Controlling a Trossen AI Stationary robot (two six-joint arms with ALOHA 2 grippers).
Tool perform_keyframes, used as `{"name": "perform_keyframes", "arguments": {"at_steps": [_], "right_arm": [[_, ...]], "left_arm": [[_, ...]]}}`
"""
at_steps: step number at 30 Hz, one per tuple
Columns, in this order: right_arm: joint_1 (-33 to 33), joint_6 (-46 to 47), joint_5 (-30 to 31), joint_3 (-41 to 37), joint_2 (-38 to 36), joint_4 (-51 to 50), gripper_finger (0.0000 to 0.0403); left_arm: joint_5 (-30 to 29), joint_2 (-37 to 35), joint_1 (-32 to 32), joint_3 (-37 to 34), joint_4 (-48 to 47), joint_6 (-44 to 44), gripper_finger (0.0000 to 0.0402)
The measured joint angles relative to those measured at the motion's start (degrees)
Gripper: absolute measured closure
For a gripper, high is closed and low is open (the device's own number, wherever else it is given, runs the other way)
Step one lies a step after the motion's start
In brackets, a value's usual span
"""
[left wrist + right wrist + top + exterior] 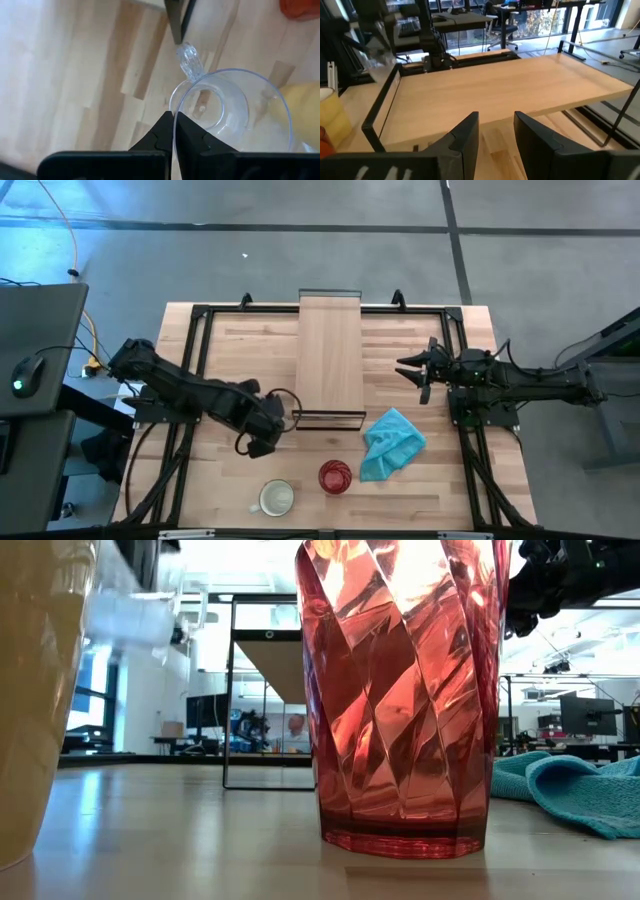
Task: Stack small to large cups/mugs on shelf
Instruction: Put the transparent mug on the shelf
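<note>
My left gripper (270, 423) hovers by the shelf's near left corner, shut on the small clear glass (285, 402), which has a handle (190, 60). The low view shows this glass (130, 616) up in the air. The shelf (330, 345) is a light-wood board on a thin dark frame, standing on the table's middle. The red translucent cup (335, 476) and the cream-white mug (276, 498) stand upright on the table near its near edge. My right gripper (415, 370) waits open, right of the shelf, above the table. My left gripper (173, 117) holds the clear glass by its rim (174, 131), near the handle. The wall is pinched with one finger inside and one outside. The glass is lifted clear of the table, tipped so that the wrist camera looks into its mouth.
A teal cloth (392, 442) lies crumpled on the table right of the red cup, near the shelf's near right corner. A black frame (200, 330) runs along the table's edges. The shelf's board (495, 90) is bare in the right wrist view.
</note>
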Motion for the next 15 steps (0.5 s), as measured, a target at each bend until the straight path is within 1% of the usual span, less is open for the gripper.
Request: {"name": "perform_keyframes", "arguments": {"at_steps": [4, 9, 12, 15], "right_arm": [[0.0, 0.22, 0.0, 0.0, 0.0, -0.15, 0.0287], [-0.01, 0.29, 0.02, 0.0, 0.0, -0.49, 0.0287], [-0.01, 0.49, 0.02, 0.0, -0.02, -3.53, 0.0287], [0.0, 3.2, 0.02, 0.0, 0.0, -8.82, 0.0287]], "left_arm": [[-2.06, 0.0, 0.07, 6.62, -5.34, 2.02, 0.0401], [-6.67, -0.04, 2.39, 15.35, -9.99, 5.18, 0.0401], [-8.65, -0.08, 5.06, 19.01, -10.03, 9.26, 0.0401], [-8.76, -0.09, 8.59, 20.76, -7.99, 14.72, 0.0401]]}}
